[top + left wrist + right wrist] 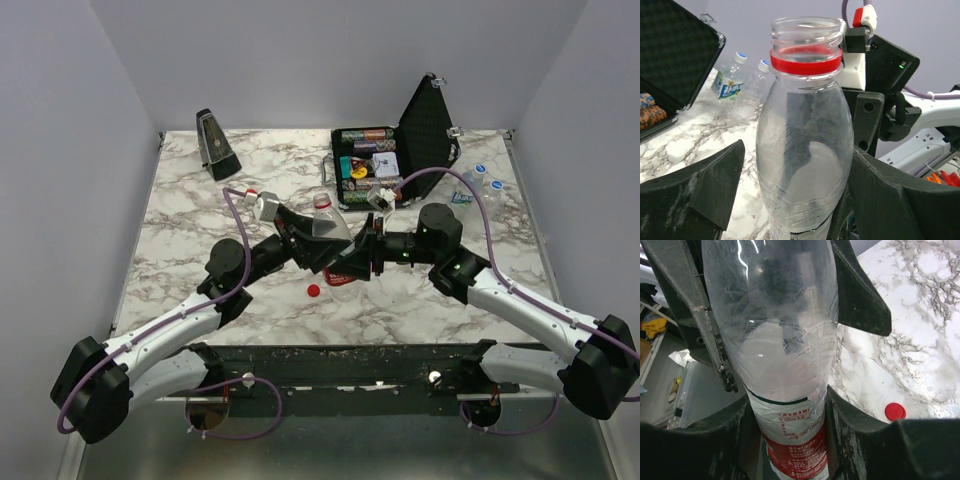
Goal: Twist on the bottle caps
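At the middle of the marble desk point(200, 220), the left end effector point(318, 238) and right end effector point(362, 252) meet around a clear bottle point(328, 218) with a red label. A red cap point(314, 290) lies on the desk just near of them. At far right an open black case point(385, 165) stands beside two small bottles wearing blue-and-white caps point(481, 170). A metronome point(217, 146) stands at far left.

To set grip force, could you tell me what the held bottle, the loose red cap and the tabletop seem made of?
The bottle looks like thin clear plastic: see-through, glossy, creased. The red cap looks like opaque moulded plastic with a slight sheen. The tabletop shows white marble patterning with grey veins; stone or printed laminate, I cannot tell.
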